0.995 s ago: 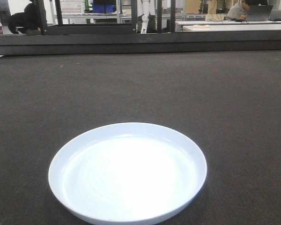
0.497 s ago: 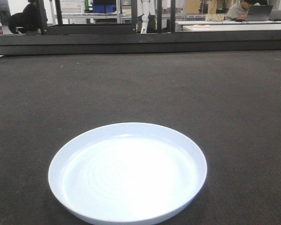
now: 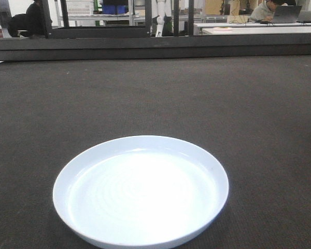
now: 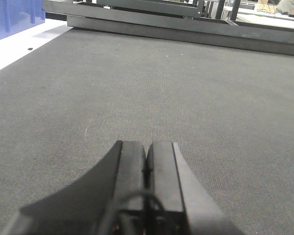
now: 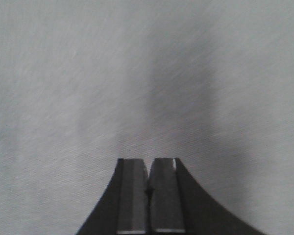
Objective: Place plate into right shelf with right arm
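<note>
A round glossy white plate (image 3: 141, 192) lies flat on the dark table top (image 3: 197, 98), close to the front edge of the front view. Neither gripper shows in that view. In the left wrist view my left gripper (image 4: 147, 145) is shut, its two black fingers pressed together with nothing between them, low over the dark mat. In the right wrist view my right gripper (image 5: 148, 161) is also shut and empty, over a blurred grey surface. The plate appears in neither wrist view. The right shelf is out of view.
A dark raised rail (image 3: 155, 47) runs along the table's far edge. Behind it stand metal racks with a blue bin (image 3: 115, 8), white desks and seated people. A blue bin (image 4: 12, 17) and a white floor strip lie at the left in the left wrist view.
</note>
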Tool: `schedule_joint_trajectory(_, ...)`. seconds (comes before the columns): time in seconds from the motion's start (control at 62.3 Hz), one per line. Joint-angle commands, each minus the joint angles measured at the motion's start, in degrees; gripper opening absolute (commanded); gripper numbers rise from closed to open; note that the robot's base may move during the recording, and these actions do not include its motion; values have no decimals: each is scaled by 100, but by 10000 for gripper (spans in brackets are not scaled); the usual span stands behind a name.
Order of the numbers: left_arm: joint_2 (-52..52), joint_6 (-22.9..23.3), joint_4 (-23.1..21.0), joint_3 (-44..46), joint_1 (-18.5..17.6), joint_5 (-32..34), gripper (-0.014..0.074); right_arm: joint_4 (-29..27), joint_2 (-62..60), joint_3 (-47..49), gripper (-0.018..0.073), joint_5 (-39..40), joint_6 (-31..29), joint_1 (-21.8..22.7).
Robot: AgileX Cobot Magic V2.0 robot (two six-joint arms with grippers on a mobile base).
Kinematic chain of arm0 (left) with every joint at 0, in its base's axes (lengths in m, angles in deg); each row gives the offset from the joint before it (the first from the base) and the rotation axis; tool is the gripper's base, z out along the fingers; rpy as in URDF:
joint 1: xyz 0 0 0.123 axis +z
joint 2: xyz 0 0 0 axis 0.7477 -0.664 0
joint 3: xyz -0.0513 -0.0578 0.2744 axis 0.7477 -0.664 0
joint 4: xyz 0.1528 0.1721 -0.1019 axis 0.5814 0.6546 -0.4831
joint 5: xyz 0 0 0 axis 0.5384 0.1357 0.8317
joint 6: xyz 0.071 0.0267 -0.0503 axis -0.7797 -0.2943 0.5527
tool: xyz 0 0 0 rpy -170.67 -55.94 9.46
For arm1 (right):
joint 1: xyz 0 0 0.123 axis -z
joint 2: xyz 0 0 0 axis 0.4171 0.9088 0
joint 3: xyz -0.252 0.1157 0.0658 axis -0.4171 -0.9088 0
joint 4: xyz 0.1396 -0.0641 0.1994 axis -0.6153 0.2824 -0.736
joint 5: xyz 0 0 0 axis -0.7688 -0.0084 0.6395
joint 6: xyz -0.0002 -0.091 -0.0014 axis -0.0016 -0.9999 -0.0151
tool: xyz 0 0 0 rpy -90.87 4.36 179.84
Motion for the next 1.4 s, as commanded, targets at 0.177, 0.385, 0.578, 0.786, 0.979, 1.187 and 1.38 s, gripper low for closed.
schedule_joint_trajectory(0.177,59,40,-47,-59,-11,516,-128,199,1491,1118,597,-20,1486,-1046)
schedule_joint_trajectory(0.385,59,40,-47,-59,-11,516,-128,204,2445,1920,601,-377,1750,-1687)
schedule_joint_trajectory(0.578,59,40,-47,-59,-11,516,-128,193,3045,2344,601,-476,1968,-2157)
schedule_joint_trajectory(0.786,59,40,-47,-59,-11,516,-128,157,3155,2368,601,-533,2016,-2442)
schedule_joint_trajectory(0.979,59,40,-47,-59,-11,516,-128,140,3178,2351,506,-549,2298,-2496)
schedule_joint_trajectory(1.187,59,40,-47,-59,-11,516,-128,140,3178,2138,342,-564,2459,-2557)
schedule_joint_trajectory(1.38,59,40,-47,-59,-11,516,-128,122,3178,2017,318,-439,2459,-2667)
